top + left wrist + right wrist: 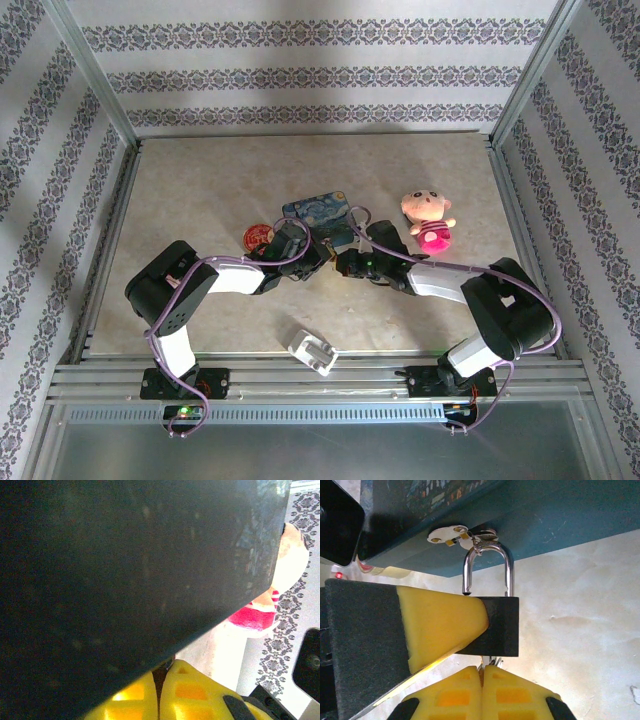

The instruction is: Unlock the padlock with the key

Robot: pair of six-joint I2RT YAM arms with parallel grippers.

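Two yellow fingers of your right gripper (482, 672) are squeezed tight together. The very small thin grey metal key (489, 661) peeks out between their tips, pointing up into the bottom of the tiny dark square padlock (504, 625). Your left gripper (160, 692) is squeezed closed too. One of its yellow pads (445, 622) lies flat across the padlock's body, so it looks to be holding it. The padlock hangs by its silvery shackle (509, 575) from the little white latch (449, 534) of the blue painted tin (560, 515), near the pale stone-look table (580, 630). I think the padlock is hard, smooth and light, so it may swing and slip; hold its flat sides. The key is thin and could twist loose, so pinch its wide end firmly.
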